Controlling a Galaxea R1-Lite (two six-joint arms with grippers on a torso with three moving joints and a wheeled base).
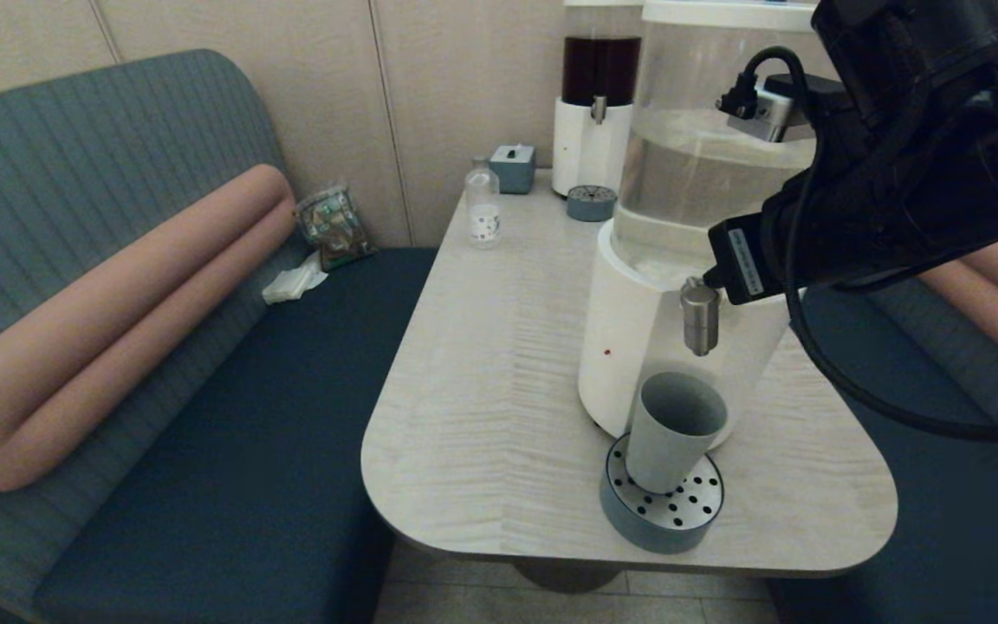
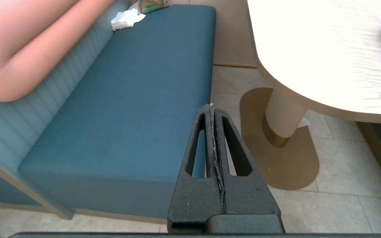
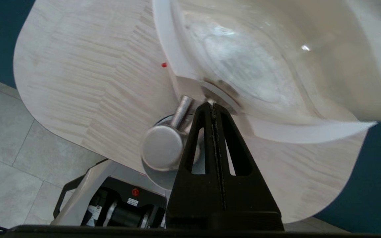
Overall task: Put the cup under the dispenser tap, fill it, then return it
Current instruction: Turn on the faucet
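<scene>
Head view: the cup [image 1: 672, 429] is seen standing on the perforated tray [image 1: 662, 511] directly under the dispenser tap [image 1: 700, 315], so placement is judged done; no stream is visible and the fill level cannot be read, so filling and return are taken as still open. The right arm is held high beside the clear tank [image 1: 707, 156], close to the tap. Left wrist view: the left gripper [image 2: 212, 109] is parked off the table [image 2: 326, 66], above the bench seat [image 2: 127, 109], fingers pressed together on nothing. Right wrist view: the right gripper [image 3: 212, 105] is shown with fingers together and empty, tips just behind the tap where it meets the tank base; contact cannot be confirmed.
</scene>
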